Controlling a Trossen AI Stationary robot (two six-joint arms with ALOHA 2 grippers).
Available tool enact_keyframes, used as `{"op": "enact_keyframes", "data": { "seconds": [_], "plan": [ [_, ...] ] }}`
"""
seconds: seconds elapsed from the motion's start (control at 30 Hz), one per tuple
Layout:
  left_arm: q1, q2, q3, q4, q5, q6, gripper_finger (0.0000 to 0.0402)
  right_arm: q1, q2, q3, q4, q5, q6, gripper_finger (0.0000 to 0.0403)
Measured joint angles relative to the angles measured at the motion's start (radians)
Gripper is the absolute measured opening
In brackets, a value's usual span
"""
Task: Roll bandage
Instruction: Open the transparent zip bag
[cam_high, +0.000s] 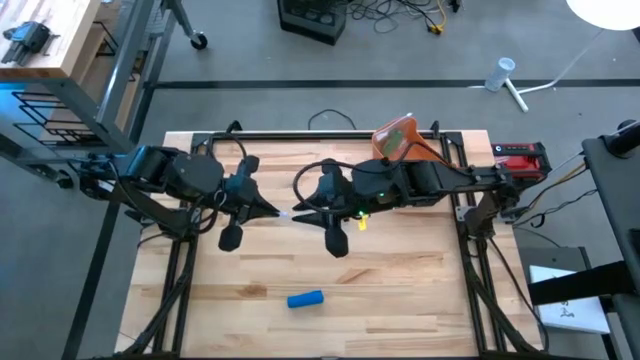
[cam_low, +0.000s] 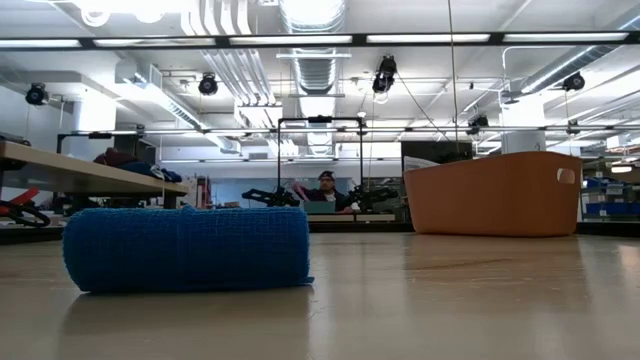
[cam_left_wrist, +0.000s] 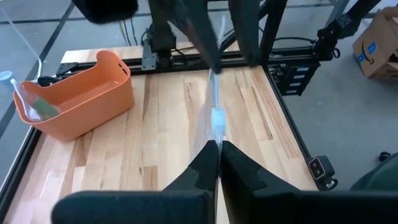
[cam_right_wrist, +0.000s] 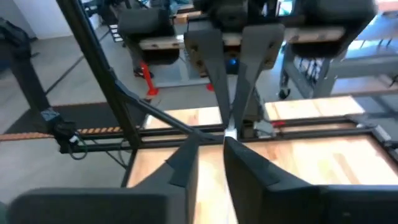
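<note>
A rolled blue bandage (cam_high: 305, 298) (cam_low: 185, 248) lies on its side on the wooden table near the front edge, with no gripper near it. Above the table's middle the two grippers meet tip to tip. My left gripper (cam_high: 283, 212) (cam_left_wrist: 218, 144) is shut on a thin pale see-through strip (cam_left_wrist: 215, 102). The strip runs straight across to my right gripper (cam_high: 298, 212) (cam_right_wrist: 211, 144). That gripper's fingers stand a little apart, one on either side of the strip's other end (cam_left_wrist: 214, 65). My left gripper pinches one end of the strip (cam_left_wrist: 217, 127) between its two fingertips. It comes from the table's left side, slanting slightly down, with the fingers along the strip. The strip is lifted clear of the table. My right gripper has the strip's other end between its parted fingers; whether they touch it I cannot tell.
An orange bin (cam_high: 400, 135) (cam_low: 495, 195) (cam_left_wrist: 81, 93) stands at the table's far edge, right of centre. Black frame rails run along the table's edges. Bare wood lies around the bandage at the front.
</note>
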Motion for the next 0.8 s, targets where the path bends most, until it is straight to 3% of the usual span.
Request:
{"op": "enact_keyframes", "data": {
  "seconds": [0.17,0.33,0.8],
  "plan": [
    [0.0,0.004,0.0,-0.003,-0.001,-0.001,0.0001,-0.004,0.012,0.001,-0.002,0.025,-0.031,0.0116],
    [0.0,0.009,0.0,0.004,-0.002,-0.012,0.0,-0.005,0.047,0.0,0.014,0.04,-0.044,0.0127],
    [0.0,0.029,0.0,-0.005,-0.003,-0.006,0.0,-0.005,0.069,0.0,0.017,0.058,-0.019,0.006]
  ]
}}
